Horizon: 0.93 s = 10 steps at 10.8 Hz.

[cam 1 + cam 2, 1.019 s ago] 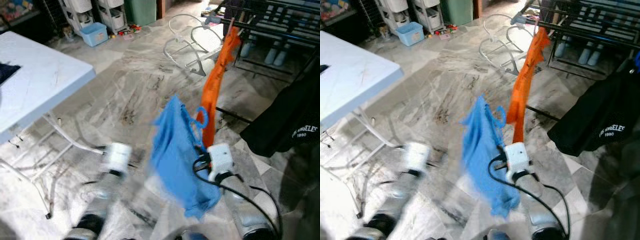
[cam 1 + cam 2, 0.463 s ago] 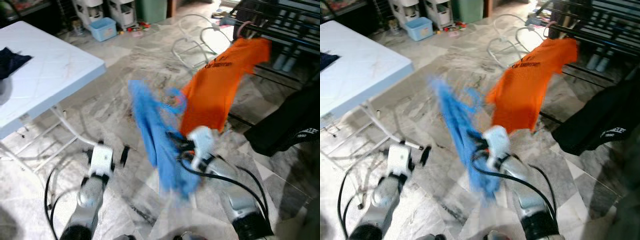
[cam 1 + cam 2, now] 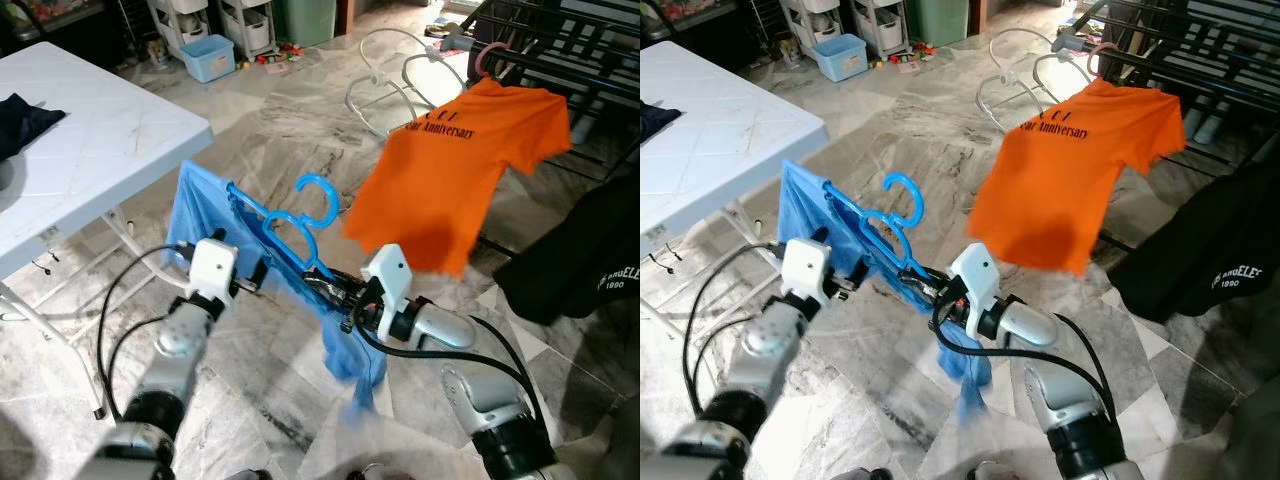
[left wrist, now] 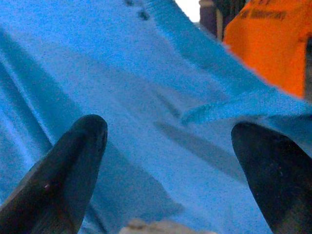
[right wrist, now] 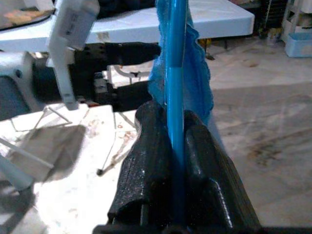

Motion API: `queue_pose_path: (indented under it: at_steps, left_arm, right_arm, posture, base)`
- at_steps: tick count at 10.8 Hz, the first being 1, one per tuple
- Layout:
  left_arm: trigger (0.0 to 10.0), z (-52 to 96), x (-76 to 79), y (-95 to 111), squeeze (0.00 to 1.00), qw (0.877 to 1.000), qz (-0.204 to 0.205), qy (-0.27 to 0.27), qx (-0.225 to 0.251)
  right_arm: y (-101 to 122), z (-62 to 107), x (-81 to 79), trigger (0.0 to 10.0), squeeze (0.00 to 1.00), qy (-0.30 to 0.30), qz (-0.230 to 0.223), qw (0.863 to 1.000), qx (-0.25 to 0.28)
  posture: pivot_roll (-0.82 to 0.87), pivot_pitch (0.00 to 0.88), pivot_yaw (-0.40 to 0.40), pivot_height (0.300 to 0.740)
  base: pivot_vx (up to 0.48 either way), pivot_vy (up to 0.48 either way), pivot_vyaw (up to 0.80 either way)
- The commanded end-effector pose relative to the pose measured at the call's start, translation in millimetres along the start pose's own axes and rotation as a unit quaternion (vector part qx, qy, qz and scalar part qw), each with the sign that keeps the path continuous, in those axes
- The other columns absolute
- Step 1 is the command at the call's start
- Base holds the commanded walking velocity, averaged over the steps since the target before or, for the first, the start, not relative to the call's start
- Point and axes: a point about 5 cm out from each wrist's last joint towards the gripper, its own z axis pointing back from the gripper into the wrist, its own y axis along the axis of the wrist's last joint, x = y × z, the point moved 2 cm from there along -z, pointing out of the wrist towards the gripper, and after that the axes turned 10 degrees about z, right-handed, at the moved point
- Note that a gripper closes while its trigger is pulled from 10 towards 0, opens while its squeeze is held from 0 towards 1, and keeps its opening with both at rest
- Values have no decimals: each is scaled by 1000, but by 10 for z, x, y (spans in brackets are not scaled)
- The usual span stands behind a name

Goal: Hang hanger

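In the centre of the left eye view a blue hanger carries a blue shirt, its hook standing up above the bar. The right gripper is pressed together on the hanger's thin plastic bar, the rod pinched between its two black fingers. The left gripper is spread wide with the shirt cloth right in front of it, holding nothing.

The hanger looks light, stiff and smooth, so it would likely twist or slide in a narrow pinch if swung. The shirt is soft and limp, bunched toward the lower centre of the frame, and its hanging weight may tip the bar. A hold on the bar near the hook seems the steadiest, leaving the hook free.

In the upper right stands a dark drying rack with an orange shirt already hung; a black shirt hangs at the right edge. A white table sits at upper left.
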Motion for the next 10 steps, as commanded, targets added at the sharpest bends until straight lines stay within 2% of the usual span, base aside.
queue_pose_path:
  at_steps: [1,2,3,4,5,6,8,10]
  left_arm:
    - [10000,22,-66,-49,0,1000,-16,8,-19]
    - [10000,50,-155,-103,0,998,-34,20,-40]
    - [10000,-1,-221,-36,0,999,12,23,-31]
    - [10000,-71,-179,89,0,999,45,8,0]
    - [10000,-162,-88,249,1000,996,80,-3,41]
    - [10000,-216,-13,338,1000,994,91,-6,66]
    - [10000,-220,112,339,1000,988,131,-36,79]
    - [10000,-230,145,425,1000,982,153,-38,101]
  right_arm:
    - [98,-61,21,10000,0,-3,17,1000,17]
    - [85,-92,41,10000,0,-10,32,999,7]
    - [97,-112,33,10000,0,-2,31,999,3]
    - [105,-137,32,10000,0,-2,35,999,5]
    - [134,-169,32,10000,0,-2,37,999,11]
    - [161,-191,34,10000,0,-2,45,999,14]
    - [208,-204,87,10000,0,-14,52,998,21]
    - [173,-212,168,10000,0,-46,62,997,13]
  posture:
    - [-239,135,30,740]
    - [-240,134,29,740]
    - [-238,132,32,740]
    - [-237,131,30,740]
    - [-239,134,28,740]
    - [-243,135,29,740]
    - [-251,135,33,740]
    - [-252,135,34,740]
  base:
    - [0,0,0]
    - [0,0,0]
    - [0,0,0]
    - [0,0,0]
    - [0,0,0]
    - [0,0,0]
    - [0,0,0]
    - [0,0,0]
